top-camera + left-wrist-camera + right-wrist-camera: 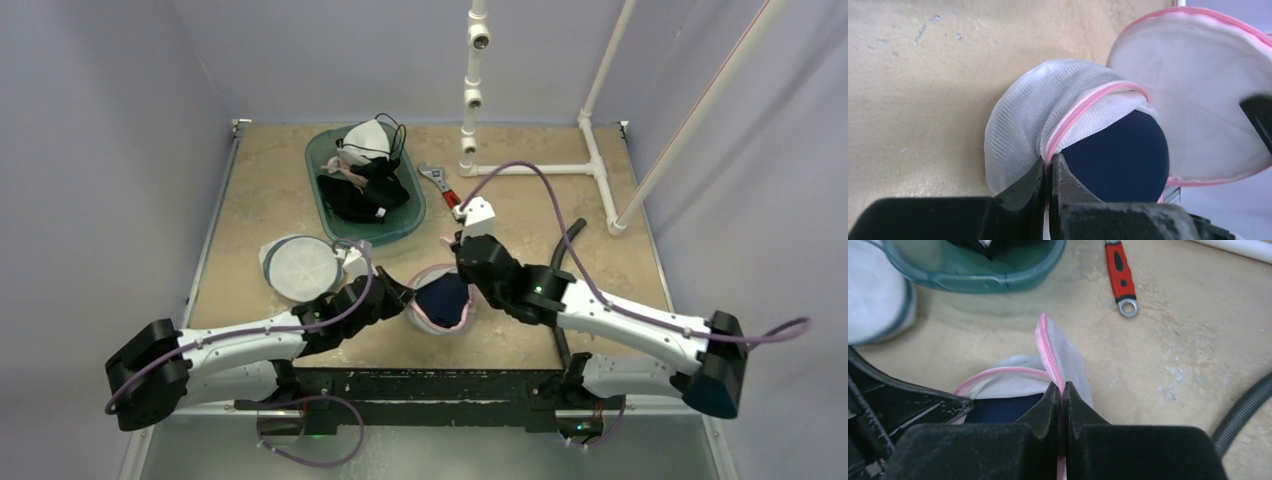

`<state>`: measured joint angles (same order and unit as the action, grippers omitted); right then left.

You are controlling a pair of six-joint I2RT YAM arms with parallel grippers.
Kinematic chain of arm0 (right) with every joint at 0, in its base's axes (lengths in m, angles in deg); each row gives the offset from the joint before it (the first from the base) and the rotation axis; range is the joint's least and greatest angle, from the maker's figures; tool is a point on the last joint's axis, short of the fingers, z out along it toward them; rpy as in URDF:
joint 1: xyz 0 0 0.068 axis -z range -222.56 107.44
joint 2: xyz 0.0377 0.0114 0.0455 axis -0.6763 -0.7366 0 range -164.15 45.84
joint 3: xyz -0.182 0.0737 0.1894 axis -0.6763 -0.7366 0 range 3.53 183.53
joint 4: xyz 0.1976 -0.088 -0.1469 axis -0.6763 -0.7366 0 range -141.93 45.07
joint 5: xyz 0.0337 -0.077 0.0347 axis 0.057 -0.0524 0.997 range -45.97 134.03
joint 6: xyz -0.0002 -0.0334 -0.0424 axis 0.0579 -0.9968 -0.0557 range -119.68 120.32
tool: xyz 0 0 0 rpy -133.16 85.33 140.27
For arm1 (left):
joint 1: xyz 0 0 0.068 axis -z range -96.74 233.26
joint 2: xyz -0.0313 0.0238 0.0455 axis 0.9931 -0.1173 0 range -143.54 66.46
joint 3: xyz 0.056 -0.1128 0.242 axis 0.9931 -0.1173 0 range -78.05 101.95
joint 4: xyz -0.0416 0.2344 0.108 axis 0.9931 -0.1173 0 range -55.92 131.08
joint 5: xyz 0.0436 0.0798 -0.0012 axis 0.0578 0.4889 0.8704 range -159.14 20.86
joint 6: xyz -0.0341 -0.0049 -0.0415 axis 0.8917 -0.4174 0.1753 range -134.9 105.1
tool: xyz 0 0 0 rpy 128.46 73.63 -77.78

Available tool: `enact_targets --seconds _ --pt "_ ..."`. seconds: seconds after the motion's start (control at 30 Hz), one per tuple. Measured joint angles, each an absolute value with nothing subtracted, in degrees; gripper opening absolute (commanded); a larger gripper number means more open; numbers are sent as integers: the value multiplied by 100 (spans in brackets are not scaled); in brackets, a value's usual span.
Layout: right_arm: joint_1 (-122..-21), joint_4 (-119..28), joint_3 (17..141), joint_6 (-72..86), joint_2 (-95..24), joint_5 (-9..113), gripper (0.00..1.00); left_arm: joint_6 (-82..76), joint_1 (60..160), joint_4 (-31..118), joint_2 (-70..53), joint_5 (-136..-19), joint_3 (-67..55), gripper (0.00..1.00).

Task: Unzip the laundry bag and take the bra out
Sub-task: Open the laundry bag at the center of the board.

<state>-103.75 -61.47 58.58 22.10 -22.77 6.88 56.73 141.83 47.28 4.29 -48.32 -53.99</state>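
The round white mesh laundry bag with pink zipper trim [1018,120] lies on the tan table [270,190], near the middle of its front edge. It is unzipped and gapes open. Its flat circular lid [1198,100] is tilted up off the bowl-shaped body. The dark navy bra [1118,155] sits inside the bag, one smooth rounded cup showing through the opening.

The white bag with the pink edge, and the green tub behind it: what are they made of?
The laundry bag looks like fine white synthetic mesh, matte: its net weave shows, with pink fabric tape along the edge. The tub seems glossy, translucent teal plastic: light passes through its smooth wall.
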Motion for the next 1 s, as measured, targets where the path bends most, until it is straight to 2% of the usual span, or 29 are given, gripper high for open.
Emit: enact_targets --seconds 0.2,0.33,0.67,0.8,1.0 --pt "-10375 -4359 4548 2057 -817 977 0 5949 14183 4977 1106 -4150 -5830 0" --pt "-10375 -3461 3938 1956 -295 1029 0 6012 14183 5130 1436 -3691 -5972 0" --pt "-10375 -3161 3066 2879 828 409 0 6596 14183 5478 1351 -3294 -6475 0" --pt "-10375 -3664 2776 3629 1250 269 14 6808 14183 5526 1213 -3311 -6835 0" --pt "-10375 -4324 2660 4426 1606 100 52 6858 14183 5639 1301 -3309 -6958 0"
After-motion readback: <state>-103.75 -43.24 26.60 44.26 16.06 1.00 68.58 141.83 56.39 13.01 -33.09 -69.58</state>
